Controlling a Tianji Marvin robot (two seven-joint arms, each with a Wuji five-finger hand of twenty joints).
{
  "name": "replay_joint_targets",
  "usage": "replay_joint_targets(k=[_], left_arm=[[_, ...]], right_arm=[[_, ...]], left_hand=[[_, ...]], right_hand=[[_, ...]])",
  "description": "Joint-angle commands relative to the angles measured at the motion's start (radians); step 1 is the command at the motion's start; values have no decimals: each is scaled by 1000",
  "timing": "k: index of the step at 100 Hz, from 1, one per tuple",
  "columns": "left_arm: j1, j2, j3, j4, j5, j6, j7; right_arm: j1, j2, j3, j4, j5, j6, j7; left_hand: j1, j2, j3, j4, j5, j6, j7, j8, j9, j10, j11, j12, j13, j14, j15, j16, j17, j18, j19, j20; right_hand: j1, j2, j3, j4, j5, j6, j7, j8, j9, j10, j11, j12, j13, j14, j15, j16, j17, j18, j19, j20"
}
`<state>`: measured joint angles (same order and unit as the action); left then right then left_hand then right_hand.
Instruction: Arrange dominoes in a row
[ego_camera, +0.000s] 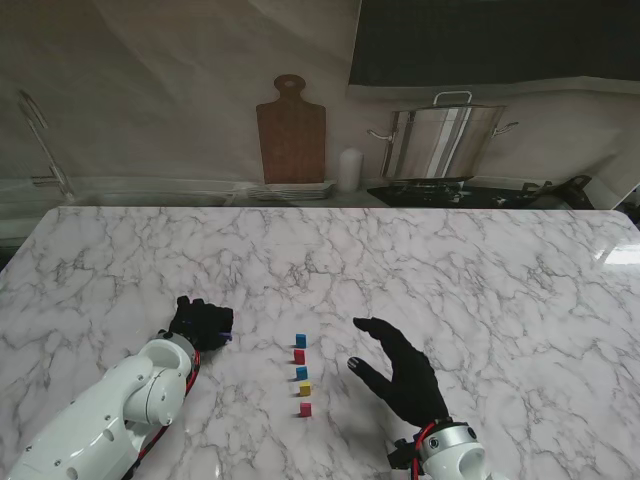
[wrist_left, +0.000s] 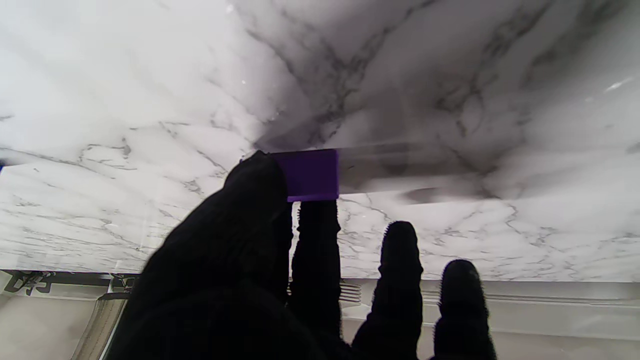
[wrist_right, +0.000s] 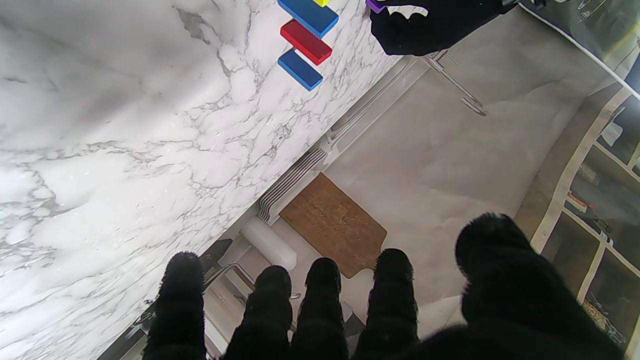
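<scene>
At the near middle of the surface (ego_camera: 480, 270), five dominoes (ego_camera: 301, 374) are standing in a column running 6 to 12 o'clock. The right hand (ego_camera: 400, 372) is hovering spread and empty at their 3 o'clock, while the left hand (ego_camera: 203, 323), at their 9 o'clock, is pinching a purple domino (wrist_left: 311, 174), likely bound for the far end.

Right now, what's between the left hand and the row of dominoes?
Only bare marble table, seen from the stand view. The left hand holds a purple domino to the left of the row of dominoes.
</scene>
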<state>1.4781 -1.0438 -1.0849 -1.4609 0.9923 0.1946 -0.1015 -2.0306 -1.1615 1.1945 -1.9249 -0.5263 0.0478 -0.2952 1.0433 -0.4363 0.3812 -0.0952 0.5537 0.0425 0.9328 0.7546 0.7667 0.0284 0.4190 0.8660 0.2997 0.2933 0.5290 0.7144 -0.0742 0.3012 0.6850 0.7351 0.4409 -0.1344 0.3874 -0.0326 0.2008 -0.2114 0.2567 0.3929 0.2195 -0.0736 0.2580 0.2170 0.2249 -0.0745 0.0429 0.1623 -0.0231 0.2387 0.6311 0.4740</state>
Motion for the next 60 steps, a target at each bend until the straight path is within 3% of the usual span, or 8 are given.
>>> replay_joint_targets(k=[1, 9, 16, 21, 31, 45, 53, 60], left_arm=[[8, 0, 4, 10, -2, 1, -19], [11, -1, -2, 4, -7, -1, -19], [19, -3, -12, -6, -13, -4, -13], [27, -5, -22, -18, -19, -8, -10], [40, -8, -40, -42, -36, -18, -7], [48, -12, -54, -65, -53, -25, -2], [50, -12, -58, -73, -55, -27, 0], [51, -13, -60, -78, -56, -28, -1]], right_arm=[[-6, 0, 1, -3, 1, 6, 3], [-7, 0, 1, -4, 2, 6, 3], [-7, -1, 1, -5, 3, 6, 3], [-7, -1, 1, -5, 3, 6, 3], [-7, 0, 1, -5, 3, 6, 4], [-7, 0, 0, -5, 1, 6, 4], [-7, 0, 0, -5, 1, 6, 3], [-8, 0, 0, -6, 0, 6, 3]], left_hand=[[56, 19, -9, 30, 9, -18, 52, 8, 59, 14, -32, -6, -8, 18, 8, 14, -24, 9, -11, 27], [50, 6, -6, 33, 27, -26, 58, -4, 19, 27, -10, -28, -18, 20, -1, 9, -23, 9, -21, 22], [40, -8, 4, 30, 47, -38, 53, -15, -109, 55, 87, -123, -49, 26, -10, 7, -25, 12, -44, 18], [30, -20, 13, 26, 59, -45, 48, -18, -201, 75, 121, -252, -77, 26, -17, 7, -27, 12, -65, 21], [27, -34, 16, 26, 81, -54, 39, -27, -287, 96, 139, -247, -111, 17, 13, 35, -29, 10, -77, 25], [23, -43, 20, 24, 94, -58, 32, -32, -326, 86, 284, -85, -132, 2, 101, 108, -28, 9, -91, 37], [18, -47, 26, 21, 99, -63, 28, -33, -296, 72, 366, 252, -137, -8, 189, 200, -28, 9, -92, 46], [15, -48, 21, 22, 105, -74, 24, -37, -200, 28, 489, 387, -99, -19, 277, 260, -27, 11, -77, 59]], right_hand=[[27, 40, -19, 29, -34, -17, 3, 13, -25, -7, 10, 4, -8, -26, -18, -11, -3, -34, 12, 16], [26, 40, -19, 29, -34, -17, 4, 13, -25, -7, 10, 4, -9, -26, -18, -11, -3, -34, 12, 16], [27, 40, -19, 29, -34, -17, 4, 13, -26, -8, 9, 3, -10, -25, -18, -12, -4, -35, 12, 16], [27, 40, -19, 29, -34, -17, 4, 13, -25, -8, 10, 4, -10, -26, -18, -12, -4, -35, 12, 16], [26, 40, -20, 29, -34, -17, 4, 13, -25, -7, 10, 4, -9, -26, -18, -11, -4, -35, 12, 16], [28, 40, -19, 29, -34, -17, 3, 13, -25, -8, 10, 4, -9, -25, -18, -12, -4, -34, 12, 16], [27, 40, -19, 29, -34, -18, 3, 13, -26, -7, 9, 4, -9, -26, -18, -12, -3, -34, 12, 16], [27, 40, -20, 29, -34, -17, 3, 13, -25, -7, 9, 4, -9, -25, -18, -11, -4, -34, 12, 16]])
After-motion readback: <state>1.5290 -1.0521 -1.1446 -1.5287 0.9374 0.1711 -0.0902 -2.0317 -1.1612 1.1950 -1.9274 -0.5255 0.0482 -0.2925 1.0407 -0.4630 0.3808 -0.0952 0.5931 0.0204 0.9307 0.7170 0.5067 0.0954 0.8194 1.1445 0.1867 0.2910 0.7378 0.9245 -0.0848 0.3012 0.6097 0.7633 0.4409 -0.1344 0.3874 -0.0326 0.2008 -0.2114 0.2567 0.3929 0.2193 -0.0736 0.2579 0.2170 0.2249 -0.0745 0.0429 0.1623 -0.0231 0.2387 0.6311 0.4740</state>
